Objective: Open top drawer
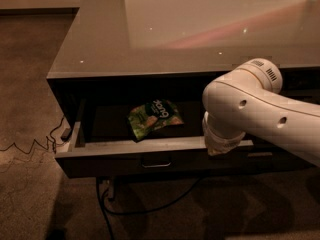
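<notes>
Camera view: glossy countertop (150,49) above brown carpet (30,194); gripper (220,147), state unclear, at open top drawer (115,160).

white lettering on green snack bag (154,119), unreadable, jaws at top drawer (150,146) front edge

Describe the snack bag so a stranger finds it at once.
Under the glossy grey table top, the top drawer stands pulled open. Inside lies a crumpled green snack bag, the only thing seen in its tray, left of the gripper at the drawer's front edge.
</notes>
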You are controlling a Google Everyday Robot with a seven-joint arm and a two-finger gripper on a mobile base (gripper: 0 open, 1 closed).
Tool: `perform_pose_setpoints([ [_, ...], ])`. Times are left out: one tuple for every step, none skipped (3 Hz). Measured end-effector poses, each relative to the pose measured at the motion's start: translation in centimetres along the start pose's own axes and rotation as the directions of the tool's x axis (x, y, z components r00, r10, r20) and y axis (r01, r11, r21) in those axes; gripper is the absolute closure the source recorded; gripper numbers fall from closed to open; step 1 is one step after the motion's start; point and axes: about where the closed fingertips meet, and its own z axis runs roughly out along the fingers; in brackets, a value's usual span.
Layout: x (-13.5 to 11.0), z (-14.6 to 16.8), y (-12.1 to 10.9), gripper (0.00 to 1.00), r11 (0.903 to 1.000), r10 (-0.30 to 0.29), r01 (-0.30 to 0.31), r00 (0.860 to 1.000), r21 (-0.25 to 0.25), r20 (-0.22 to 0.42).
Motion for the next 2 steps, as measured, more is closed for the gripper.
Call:
perform_pose_setpoints([
  [-0.16, -0.03, -0.21, 0.35, 1.0, -0.001, 0.001, 1.0, 0.01, 0.013],
  [-0.17, -0.03, -0.23, 0.12, 0.9999, -0.002, 0.001, 1.0, 0.01, 0.014],
])
